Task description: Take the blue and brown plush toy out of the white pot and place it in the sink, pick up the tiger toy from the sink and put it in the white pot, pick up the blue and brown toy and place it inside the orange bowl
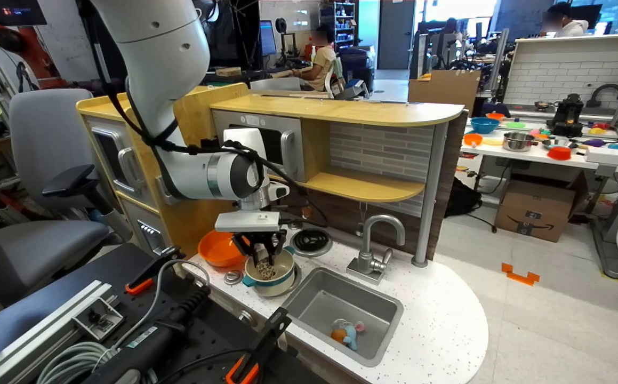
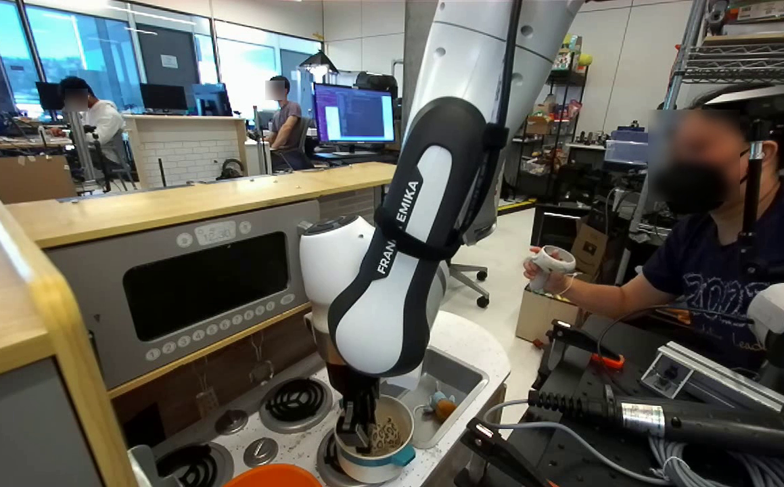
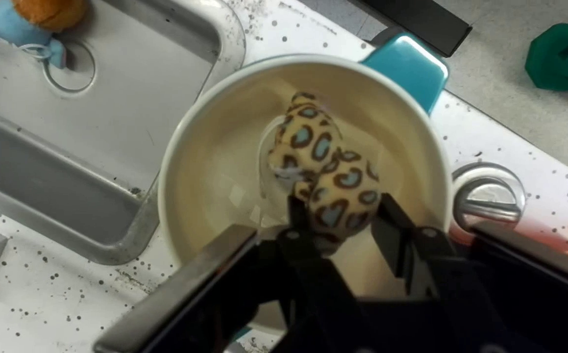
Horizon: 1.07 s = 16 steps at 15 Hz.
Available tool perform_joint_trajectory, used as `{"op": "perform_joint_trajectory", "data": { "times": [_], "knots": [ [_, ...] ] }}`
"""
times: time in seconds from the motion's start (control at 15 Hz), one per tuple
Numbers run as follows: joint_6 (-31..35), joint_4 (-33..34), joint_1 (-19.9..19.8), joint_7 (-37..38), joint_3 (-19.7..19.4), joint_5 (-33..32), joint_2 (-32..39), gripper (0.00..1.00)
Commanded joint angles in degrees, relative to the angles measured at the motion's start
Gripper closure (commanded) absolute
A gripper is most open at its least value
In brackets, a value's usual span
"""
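Working between sink (image 1: 354, 298) at right and orange bowl (image 1: 221, 248) at left, in white pot (image 3: 198, 152); with the gripper (image 3: 341, 212), seemingly clasping the tiger toy (image 3: 335, 171). Probably finishing step two; leaving release, then taking the blue and brown toy (image 1: 348, 337), lying in sink, to bowl.

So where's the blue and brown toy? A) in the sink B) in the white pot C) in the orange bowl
A: both exterior views and the wrist view show the blue and brown toy on the floor of the sink.
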Motion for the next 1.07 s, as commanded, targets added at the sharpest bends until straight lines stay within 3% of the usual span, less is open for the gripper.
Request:
{"op": "perform_joint_trajectory", "data": {
  "times": [0.0, 0.27, 0.67, 1.0],
  "knots": [
    [2.3, -3.3, 0.5, 0.5, -1.1, -2.1, -2.7, 0.29],
    [6.9, -9.9, -1.9, -0.9, -0.6, -2.4, -7.8, 0.01],
    [9.7, -21.3, -7.5, -2.0, 0.4, -0.7, -17.8, 0.00],
    [7.0, -23.8, -10.7, -1.8, 0.6, 0.4, -21.0, 0.00]
  ]
}}
